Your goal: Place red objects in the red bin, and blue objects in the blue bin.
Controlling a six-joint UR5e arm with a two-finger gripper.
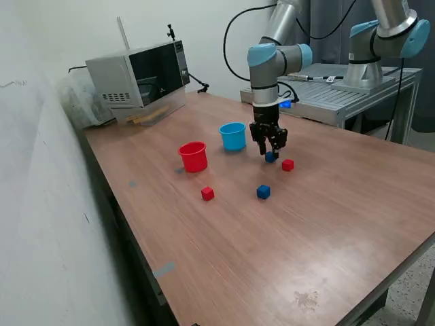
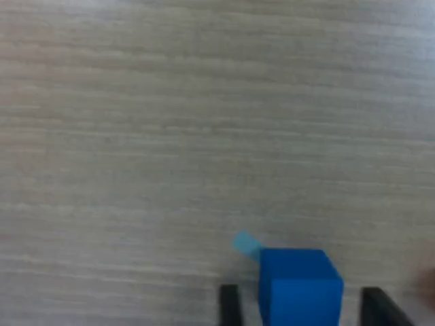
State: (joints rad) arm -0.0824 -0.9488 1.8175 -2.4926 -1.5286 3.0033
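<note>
Down at the table [image 1: 326, 224], the gripper [image 1: 270, 153] stands with its fingers apart on either side of a blue cube [image 2: 299, 288], near the blue cup [image 1: 232, 136].

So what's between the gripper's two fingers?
A blue cube. The wrist view shows it sitting in the gap between the fingers of the gripper, with bare table beyond.

Blue cube [image 2: 299, 288] sits between hand [image 1: 270, 153] fingers, apparently ungripped.
</note>
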